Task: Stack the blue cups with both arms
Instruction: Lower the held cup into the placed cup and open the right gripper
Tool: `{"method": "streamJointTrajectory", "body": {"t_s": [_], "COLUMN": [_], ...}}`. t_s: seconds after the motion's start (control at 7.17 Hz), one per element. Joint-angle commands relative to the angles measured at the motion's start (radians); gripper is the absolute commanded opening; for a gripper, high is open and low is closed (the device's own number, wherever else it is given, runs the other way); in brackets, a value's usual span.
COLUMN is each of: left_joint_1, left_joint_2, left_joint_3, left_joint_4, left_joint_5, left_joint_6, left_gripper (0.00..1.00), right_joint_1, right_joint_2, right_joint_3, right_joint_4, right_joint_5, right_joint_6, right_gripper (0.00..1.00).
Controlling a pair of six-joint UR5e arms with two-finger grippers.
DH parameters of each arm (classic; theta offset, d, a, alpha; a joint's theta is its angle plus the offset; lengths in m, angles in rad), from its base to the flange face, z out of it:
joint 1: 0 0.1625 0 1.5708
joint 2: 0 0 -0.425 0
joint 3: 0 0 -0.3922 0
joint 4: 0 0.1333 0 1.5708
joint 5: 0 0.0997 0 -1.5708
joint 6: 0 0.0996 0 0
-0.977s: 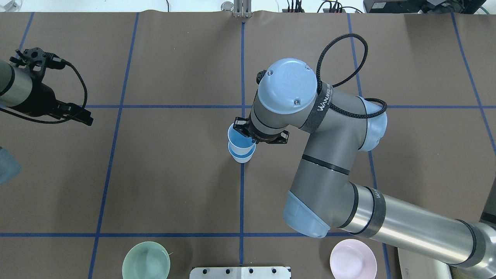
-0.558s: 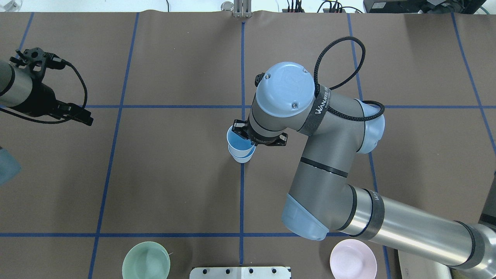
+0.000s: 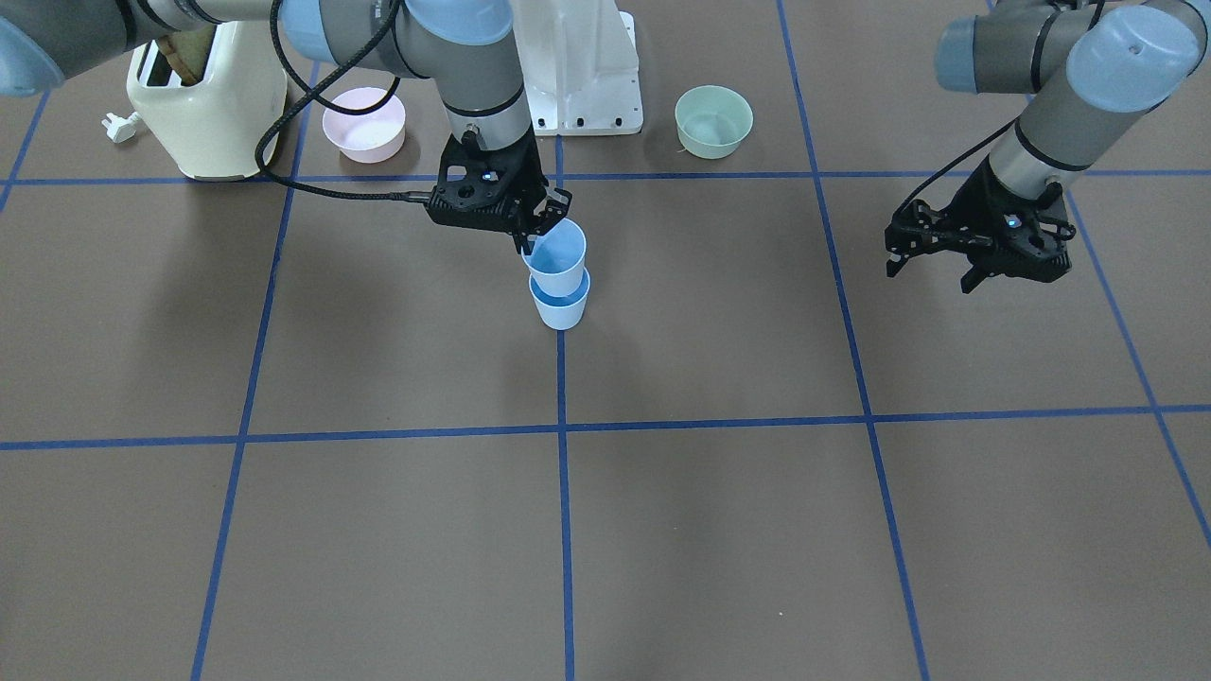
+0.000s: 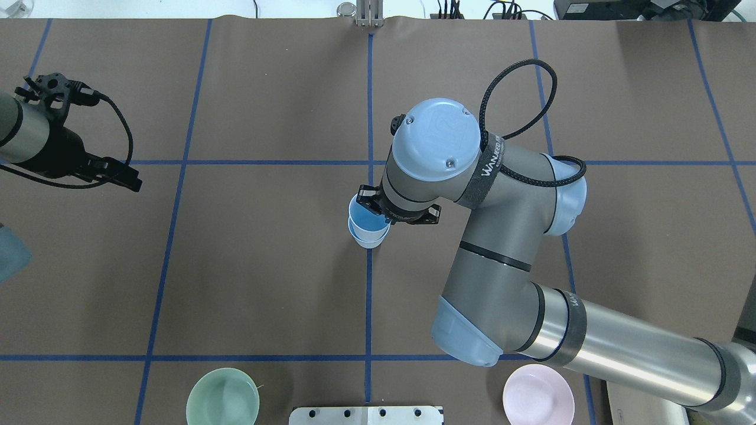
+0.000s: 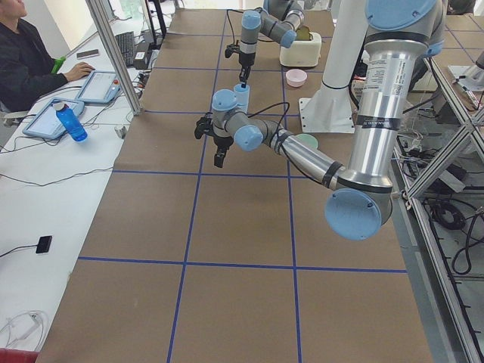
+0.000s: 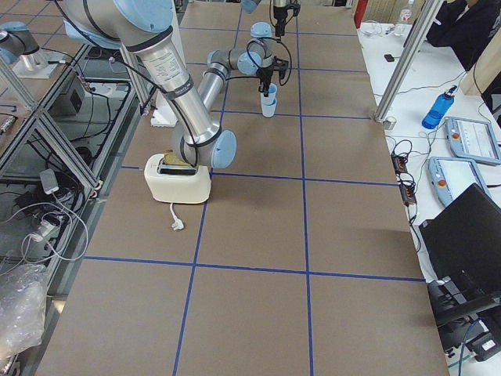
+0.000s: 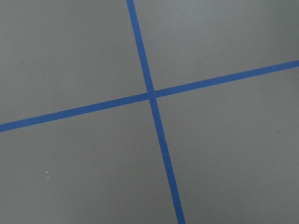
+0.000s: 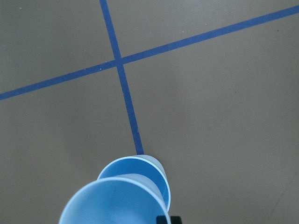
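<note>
Starting at the left of the overhead view: the left pincer point(image 4: 125, 179) hangs over bare desk point(image 4: 266, 283), well apart from the action. In the front-facing view its fingers are spread with nothing between them. It hasn't budged over the last second, so it's sitting this step out.

The middle is where things changed. The lower cup point(image 4: 370, 241) stands upright on the centre tape line, same spot as before. The upper cup point(image 4: 364, 216) has dropped a bit since a second ago. Its base is now down in the lower one's mouth, and less of the lower cup's wall shows beneath it. From the front it's only partly in, standing proud and maybe a touch tilted, so not seated yet.

Just right of that, the right pincer point(image 4: 378, 213) is clamped on the upper cup's rim, and its arm has eased down along with the cup.

My read: insertion's underway and the stack's nearly there. What's left is probably a little more descent, then letting go. I'd watch that tilt, since it could jam or shove the lower cup.
</note>
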Motion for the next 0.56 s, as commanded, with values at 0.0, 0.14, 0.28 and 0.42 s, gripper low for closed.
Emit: {"method": "streamJointTrajectory", "body": {"t_s": [0.0, 0.14, 0.28, 0.42], "left_joint_1": [0.0, 0.0, 0.0, -0.002], "left_joint_2": [0.001, 0.001, 0.001, 0.001], "left_joint_3": [-0.002, -0.002, -0.002, -0.002], "left_joint_4": [0.0, 0.0, 0.0, 0.0], "left_joint_5": [0.0, 0.0, 0.0, 0.0], "left_joint_6": [0.0, 0.0, 0.0, 0.0], "left_gripper": [0.98, 0.98, 0.98, 0.98], "right_joint_1": [0.0, 0.001, 0.001, 0.004], "right_joint_2": [0.0, 0.003, 0.005, 0.005], "right_joint_3": [-0.002, -0.002, -0.002, -0.003], "right_joint_4": [0.0, 0.0, 0.0, 0.0], "right_joint_5": [-0.001, -0.001, -0.008, -0.009], "right_joint_6": [0.001, 0.005, 0.006, 0.006], "right_gripper": [0.0, 0.0, 0.0, 0.0]}}
